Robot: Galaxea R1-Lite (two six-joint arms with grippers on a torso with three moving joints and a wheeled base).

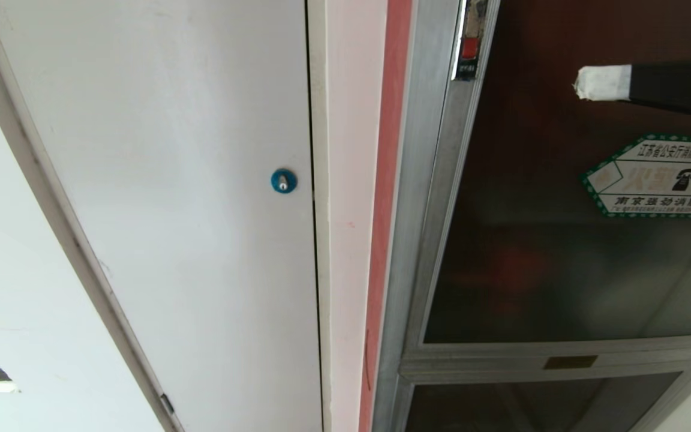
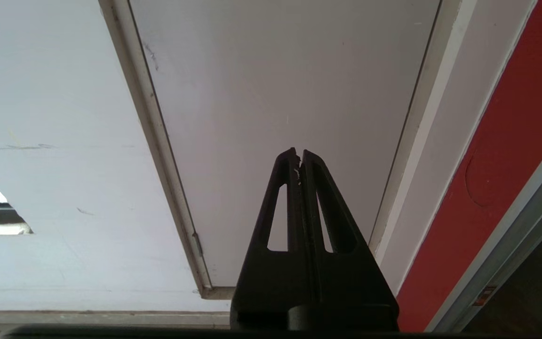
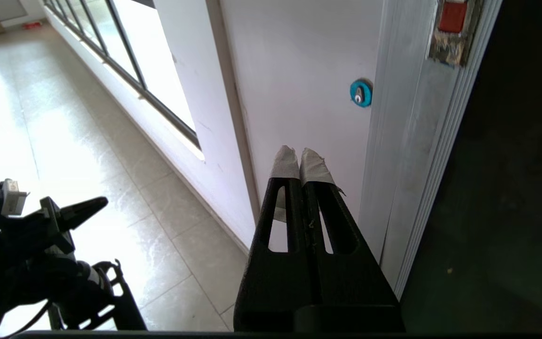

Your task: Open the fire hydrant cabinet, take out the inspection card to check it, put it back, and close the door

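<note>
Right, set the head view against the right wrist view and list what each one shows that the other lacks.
Only the head view shows the green-bordered hexagonal sticker on the door, the brass plate on the frame rail beneath it, and the lower glass panel. Only the right wrist view shows the tiled floor and the parked left gripper. Both share the white panel door, its blue round lock, the red tab on the aluminium frame, and the right gripper, jaws shut.

Pale tiled floor [image 3: 64,141], robot base atop
</note>
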